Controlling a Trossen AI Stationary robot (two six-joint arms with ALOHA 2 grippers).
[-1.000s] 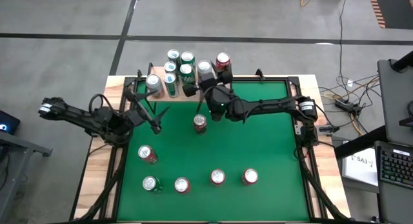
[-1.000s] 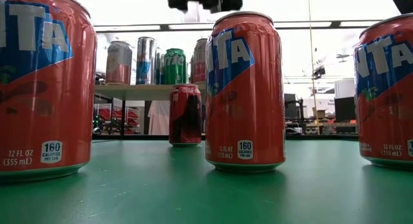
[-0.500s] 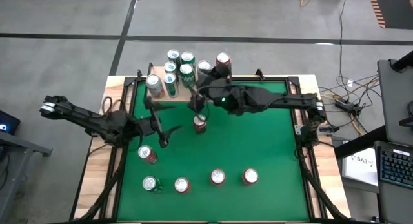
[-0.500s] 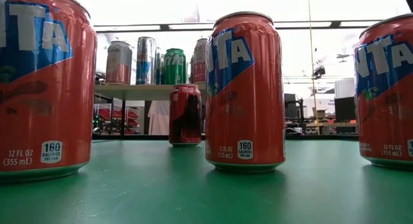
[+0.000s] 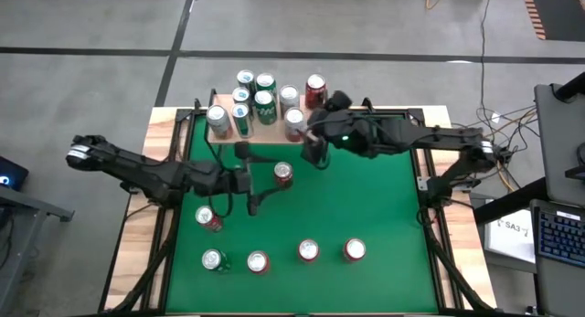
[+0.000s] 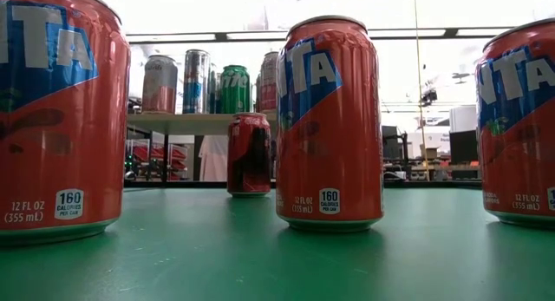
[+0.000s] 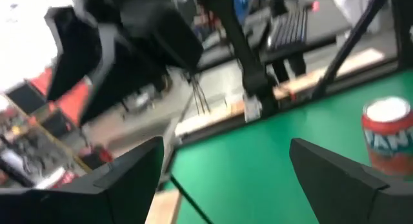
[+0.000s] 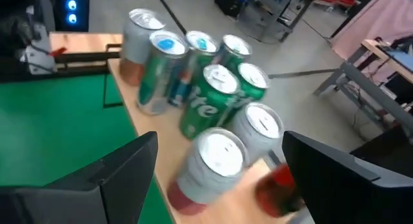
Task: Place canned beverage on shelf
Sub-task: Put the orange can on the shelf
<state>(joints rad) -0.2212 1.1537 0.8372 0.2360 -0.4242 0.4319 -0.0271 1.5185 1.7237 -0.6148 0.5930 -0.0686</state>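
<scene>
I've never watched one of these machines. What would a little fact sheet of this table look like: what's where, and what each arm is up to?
Surface: green table top
Shelf: light-wood board at the table's far edge
Cans on shelf: nine, upright, clustered together
Cans on table: six, upright; one red can just in front of the shelf, four in a near row
Left gripper: open, empty, beside that red can
Right gripper: open, empty, at the shelf's right end

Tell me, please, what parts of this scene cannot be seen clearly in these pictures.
- Shelf legs: high view, hidden under the board and its cans.
- Left gripper: absent from the low view, which big orange cans fill.
- Lone can: left wrist view, blurred, cut by the edge.
- Rear shelf cans: low view, overlapped.
</scene>
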